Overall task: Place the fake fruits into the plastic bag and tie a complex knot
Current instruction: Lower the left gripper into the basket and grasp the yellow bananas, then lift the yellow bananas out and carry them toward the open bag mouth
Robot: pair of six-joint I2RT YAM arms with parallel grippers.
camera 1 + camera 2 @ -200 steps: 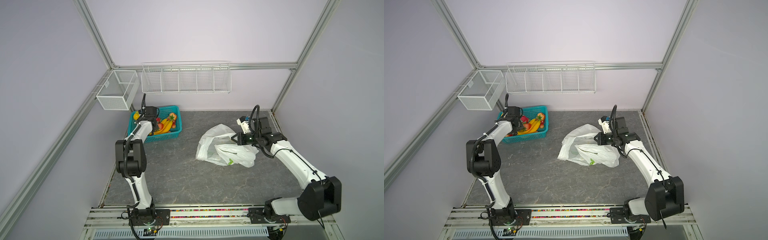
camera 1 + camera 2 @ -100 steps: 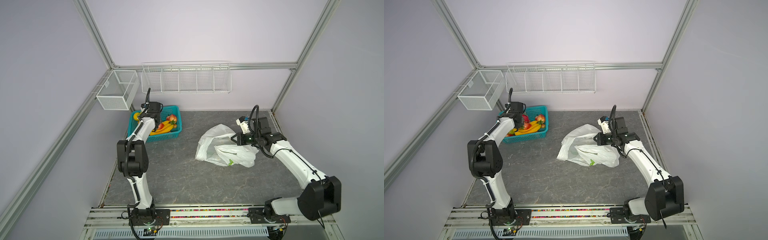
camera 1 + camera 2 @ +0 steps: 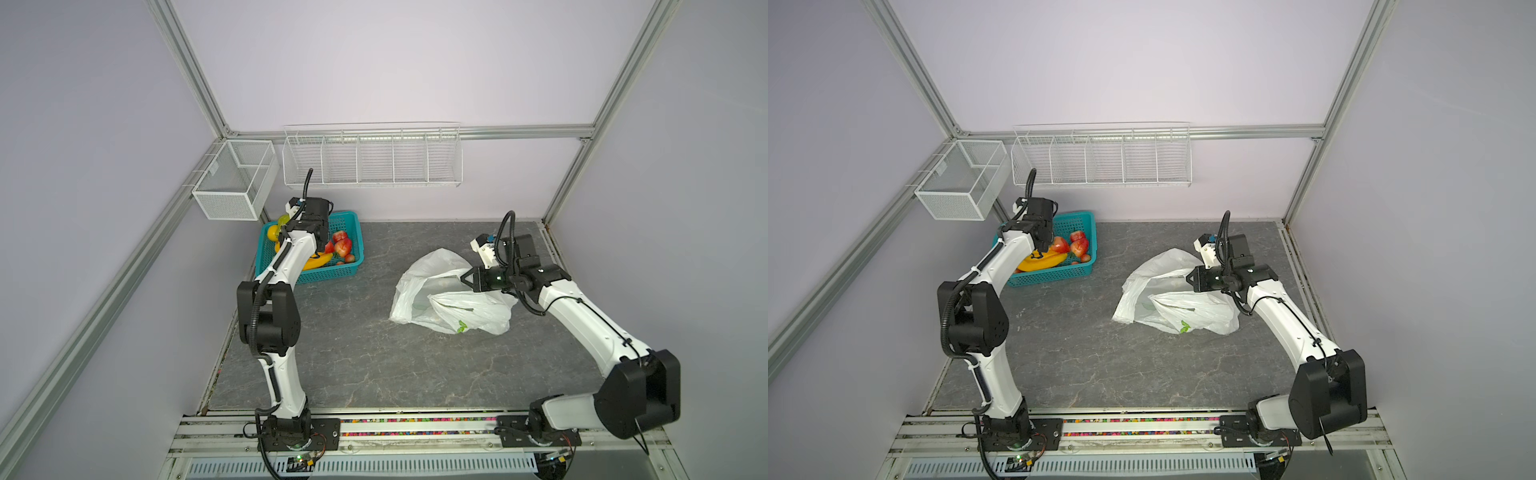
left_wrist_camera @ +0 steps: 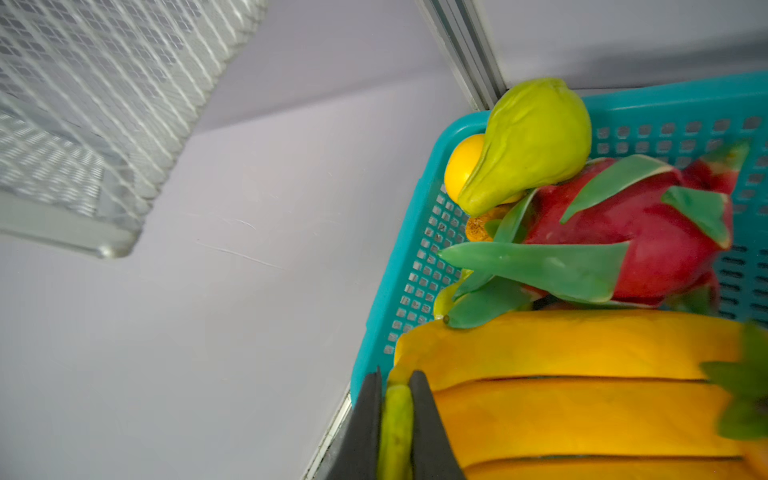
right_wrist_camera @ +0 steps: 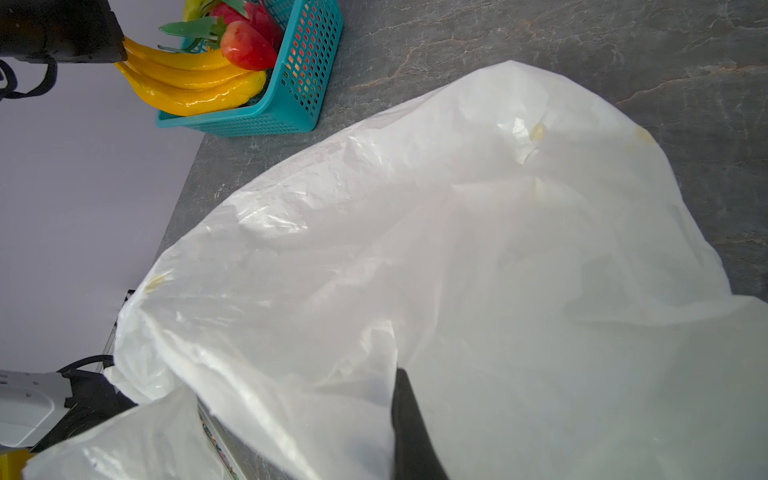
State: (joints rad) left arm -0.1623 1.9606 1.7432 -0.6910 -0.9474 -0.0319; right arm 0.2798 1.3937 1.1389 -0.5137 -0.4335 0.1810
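My left gripper is shut on the green stem of a yellow banana bunch, low over the teal basket. Behind the bunch lie a pink dragon fruit, a yellow-green fruit and a yellow ball. In both top views the bananas sit beside red fruits. The white plastic bag lies crumpled on the floor, its mouth facing left. My right gripper is shut on the bag's upper edge; one finger shows, the other is behind the plastic. No knot is visible.
A white mesh bin hangs on the left wall just above the basket. A wire shelf runs along the back wall. Grey stone floor stretches between basket and bag. The arm rail lines the front edge.
The left gripper closed on the banana stem and its wrist rose over the basket, lifting the bunch. The right arm and the bag stayed put.
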